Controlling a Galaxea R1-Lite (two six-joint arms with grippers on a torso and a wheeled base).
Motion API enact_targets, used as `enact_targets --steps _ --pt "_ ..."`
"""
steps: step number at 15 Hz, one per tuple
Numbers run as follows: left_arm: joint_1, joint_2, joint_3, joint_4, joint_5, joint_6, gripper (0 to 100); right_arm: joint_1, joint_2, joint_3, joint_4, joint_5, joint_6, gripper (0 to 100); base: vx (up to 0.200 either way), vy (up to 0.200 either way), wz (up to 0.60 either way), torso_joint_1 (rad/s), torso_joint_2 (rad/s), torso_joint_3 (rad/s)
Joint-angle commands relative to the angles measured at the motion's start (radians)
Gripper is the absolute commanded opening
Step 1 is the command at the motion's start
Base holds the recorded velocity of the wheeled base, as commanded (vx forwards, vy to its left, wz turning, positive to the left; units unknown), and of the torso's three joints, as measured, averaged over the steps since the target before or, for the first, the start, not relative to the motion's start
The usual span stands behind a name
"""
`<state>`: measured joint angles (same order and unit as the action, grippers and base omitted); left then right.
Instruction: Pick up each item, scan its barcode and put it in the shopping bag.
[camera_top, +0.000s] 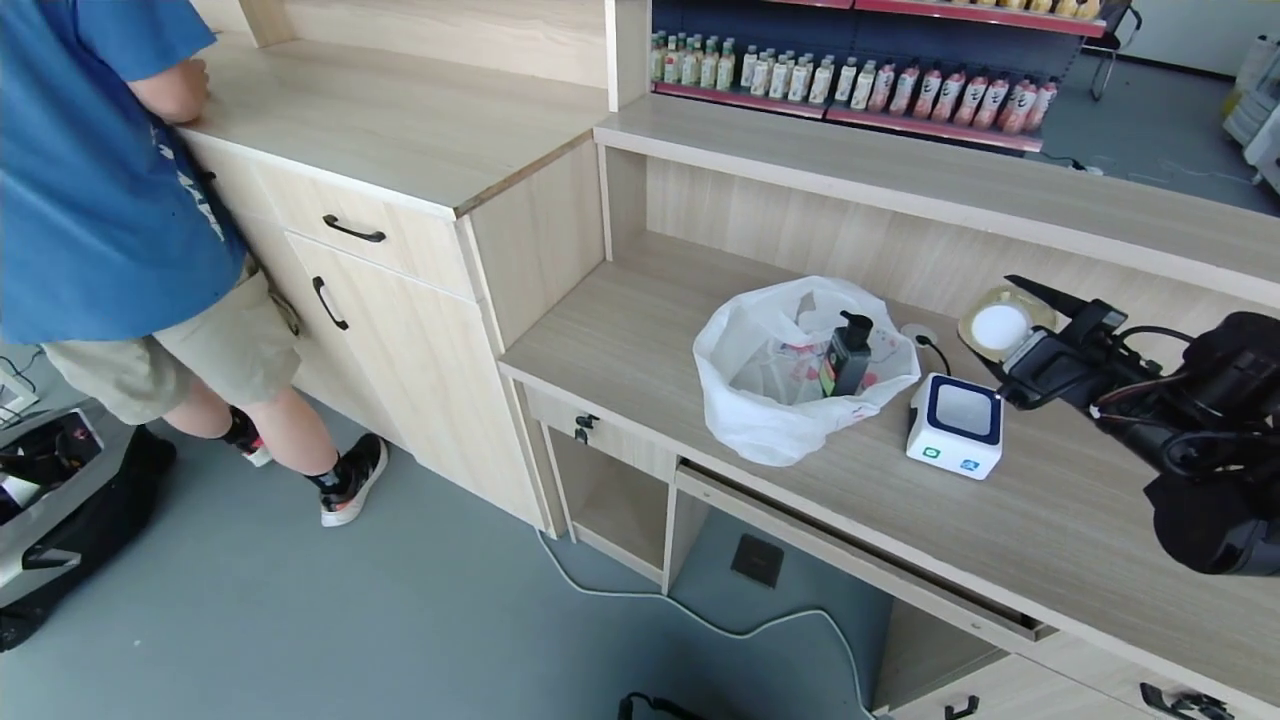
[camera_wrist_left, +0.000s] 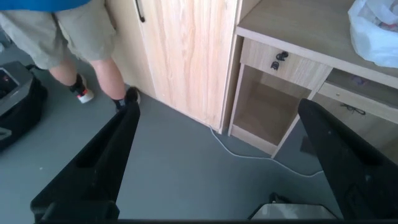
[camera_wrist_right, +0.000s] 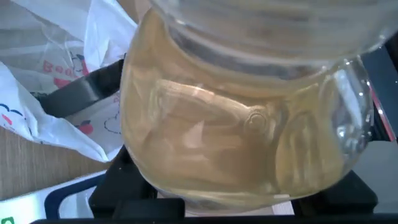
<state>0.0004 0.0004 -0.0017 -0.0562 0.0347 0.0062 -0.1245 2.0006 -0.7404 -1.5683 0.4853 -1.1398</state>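
Claw on the right arm (camera_top: 1010, 342) is clamped on a jar (camera_top: 998, 325), holding it in the air over the right of the tabletop (camera_top: 640, 340). The jar hangs just right of and beyond the scanner (camera_top: 955, 425), not touching it. I judge it is held there so its label can be turned toward the scanner's dark window. Scanning looks like the step in hand, with bagging to follow.

Just left of the scanner the bag (camera_top: 800, 375) stands with its mouth wide open, and a dark pump bottle (camera_top: 848, 355) already stands upright inside. Bag and scanner sit close together, probably so a scanned item has only a short way to go.

Left claw (camera_wrist_left: 217, 107) hangs high over the floor, near and left of the tabletop. Its fingers are spread wide with nothing between them. It seems parked out of the way while the right arm works.

From the head, the jar is only a pale round end with a golden rim. The right wrist view shows more: clear glass (camera_wrist_right: 249, 124) full of amber stuff, with the bag's printed plastic (camera_wrist_right: 37, 37) and a corner of the scanner (camera_wrist_right: 56, 199) behind it. Only the head view lays out how jar, scanner and bag stand to each other. I see no barcode in either.
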Motion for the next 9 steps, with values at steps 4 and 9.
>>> enact_targets --steps 4,9 --pt "0.000 0.000 0.000 -0.001 0.001 0.000 100 -0.072 0.046 -0.016 -0.003 0.015 -0.061 0 0.000 0.000 0.00 0.000 0.00 0.000" --pt "0.000 0.000 0.000 -0.001 0.001 0.000 100 -0.146 0.052 -0.002 -0.003 0.039 -0.075 0 0.000 0.000 0.00 0.000 0.00 0.000"
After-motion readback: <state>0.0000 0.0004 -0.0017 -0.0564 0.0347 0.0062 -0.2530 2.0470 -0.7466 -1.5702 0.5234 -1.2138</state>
